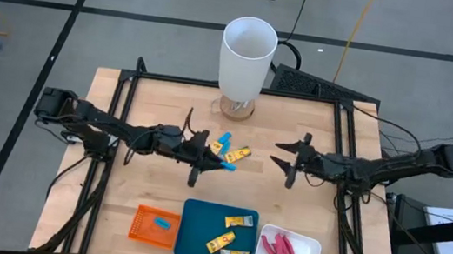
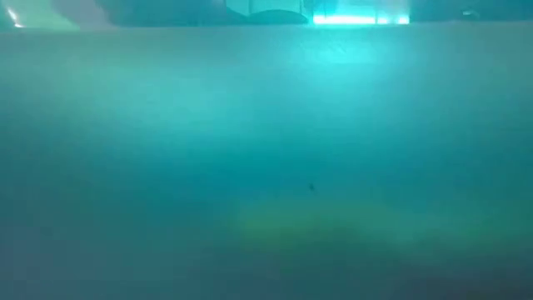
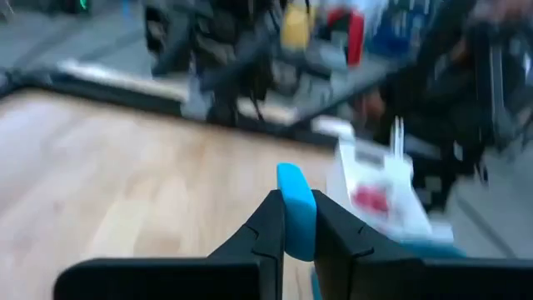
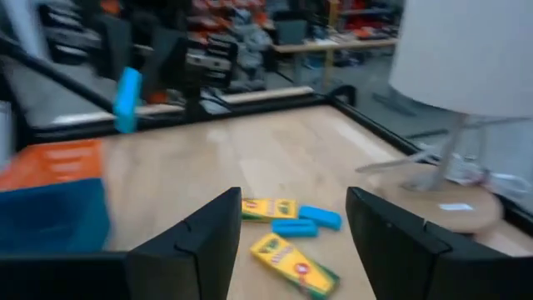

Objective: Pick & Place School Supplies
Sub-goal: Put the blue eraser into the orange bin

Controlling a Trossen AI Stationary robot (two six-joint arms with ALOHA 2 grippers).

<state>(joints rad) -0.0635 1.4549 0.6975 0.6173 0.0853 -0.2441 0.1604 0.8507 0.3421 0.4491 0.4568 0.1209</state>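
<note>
My left gripper [image 1: 214, 164] is shut on a light-blue little block [image 1: 227, 167] near the table's middle; the right wrist view shows that block [image 4: 127, 100] lifted off the wood. Beside it on the table lie two other blue blocks [image 1: 224, 140] and yellow pieces [image 1: 238, 154]. In the right wrist view these are yellow pieces [image 4: 269, 207] and blue blocks [image 4: 308, 221] flat on the wood. My right gripper [image 1: 290, 162] is open and hovers right of them, touching nothing. The low view shows only a teal blur. My left gripper pinches the light-blue block's lower half [image 3: 298, 229] between its two fingertips [image 3: 271, 218]. The block's upper end [image 3: 291, 177] sticks out past the fingertips. It is lifted clear of the table.
A tall white cylinder [image 1: 247, 55] stands at the far edge. Along the near edge sit an orange tray [image 1: 143, 230] with a blue block, a teal tray [image 1: 194, 237] with yellow pieces, and a white tray [image 1: 309, 248] with red-handled tools [image 1: 282, 248]. Bare wood lies between the arms and the trays.
</note>
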